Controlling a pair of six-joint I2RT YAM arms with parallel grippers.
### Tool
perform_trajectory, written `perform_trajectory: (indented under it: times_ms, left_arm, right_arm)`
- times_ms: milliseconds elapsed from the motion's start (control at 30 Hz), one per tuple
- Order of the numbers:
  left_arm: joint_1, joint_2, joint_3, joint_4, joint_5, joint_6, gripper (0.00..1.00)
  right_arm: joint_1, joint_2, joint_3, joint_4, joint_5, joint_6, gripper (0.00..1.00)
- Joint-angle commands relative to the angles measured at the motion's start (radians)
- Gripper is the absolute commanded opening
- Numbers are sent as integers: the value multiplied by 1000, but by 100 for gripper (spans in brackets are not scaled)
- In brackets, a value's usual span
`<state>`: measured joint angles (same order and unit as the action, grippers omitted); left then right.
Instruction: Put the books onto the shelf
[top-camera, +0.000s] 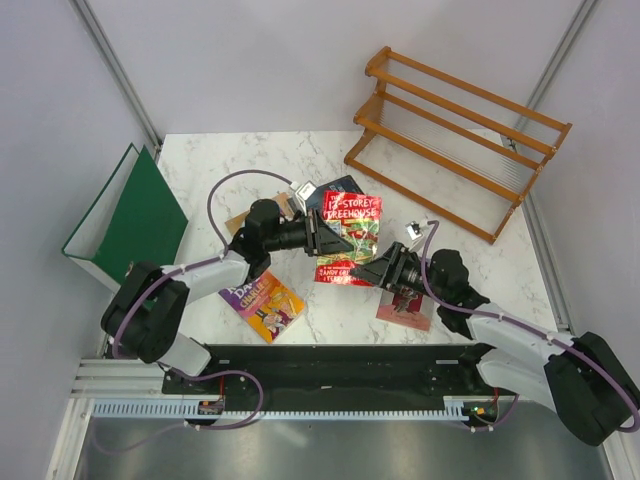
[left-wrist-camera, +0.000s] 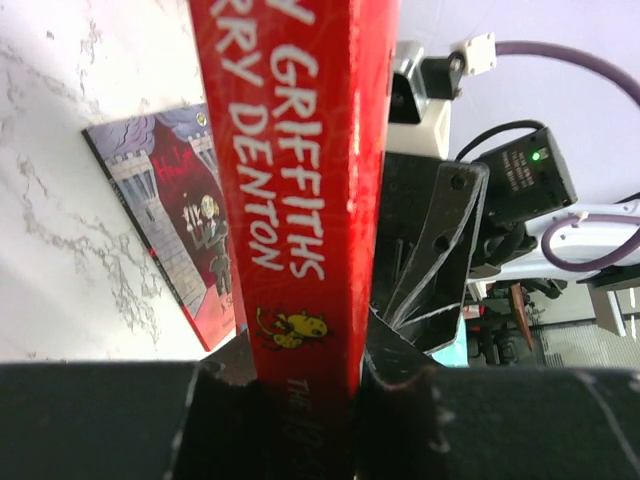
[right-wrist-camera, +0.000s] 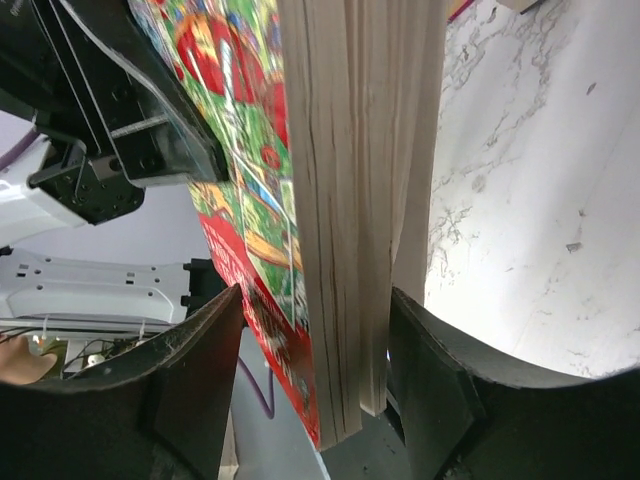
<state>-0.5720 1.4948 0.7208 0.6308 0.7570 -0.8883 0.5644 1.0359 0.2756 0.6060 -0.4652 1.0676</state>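
Red cartoon-cover paperback is up off the white marble table, close to the middle of it, and it hangs between your two arms. Your left gripper reaches in from 9 o'clock and is closed narrow on the spine. In the left wrist view the red spine with white letters rises from between the two black fingers, which press it from both sides. Your right gripper reaches in from 4 o'clock with its jaws standing wide, one finger on each side of the pale page edge. It seems that only the finger on the marble side touches the paper, but the view is too close to be sure. So the hold on this book is with your left gripper.

The orange-brown wooden slatted shelf stands at 1 o'clock, at the far right corner, well apart from the held book.

Flat on the table you have a purple-and-yellow paperback at 7 o'clock beside the left arm. A pink paperback with dark figures is at 5 o'clock, partly under the right arm. A dark blue paperback is at 12 o'clock, just behind the red one and partly hidden by it. A large green ring binder is at 9 o'clock, at the left edge.
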Motion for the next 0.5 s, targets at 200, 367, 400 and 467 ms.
perform_trajectory:
  times_ms: [200, 367, 400, 467]
  left_arm:
    - [46, -7, 175, 28, 79, -25, 2]
    - [54, -24, 183, -19, 105, -15, 2]
    - [55, -19, 180, -13, 110, -21, 2]
    - [55, -1, 160, 24, 114, -41, 2]
  right_arm:
    - [-26, -51, 31, -187, 14, -75, 65]
    - [-38, -94, 34, -207, 56, -98, 67]
    - [-38, -94, 36, -203, 60, -100, 68]
    - [-40, -91, 39, -172, 65, -98, 69]
